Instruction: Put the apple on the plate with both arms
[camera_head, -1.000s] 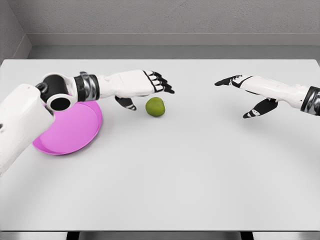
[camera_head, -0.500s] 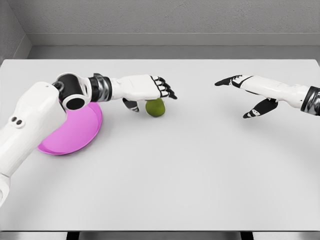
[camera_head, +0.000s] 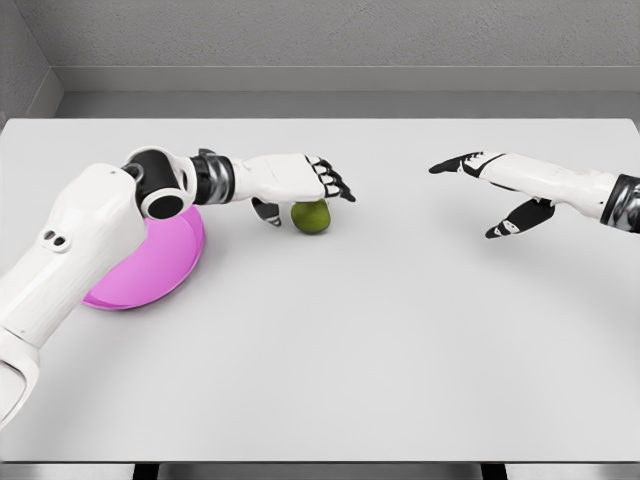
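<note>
Beside the pink plate (camera_head: 150, 270), the left hand (camera_head: 300, 180) arches loosely over the green apple (camera_head: 311, 217), fingers spread, apparently readying a grasp, while the right hand (camera_head: 495, 185) waits open.

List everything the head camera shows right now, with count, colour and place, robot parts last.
apple: one, green, on the table just right of the plate, under the left hand's fingers.
plate: one, pink, left part of the table, partly hidden by the left arm.
table: one, white, fills most of the view.
left hand: one, white with black fingers, over the apple; grasp not clear.
right hand: one, white with black fingers, open, at the right, holding nothing.
</note>
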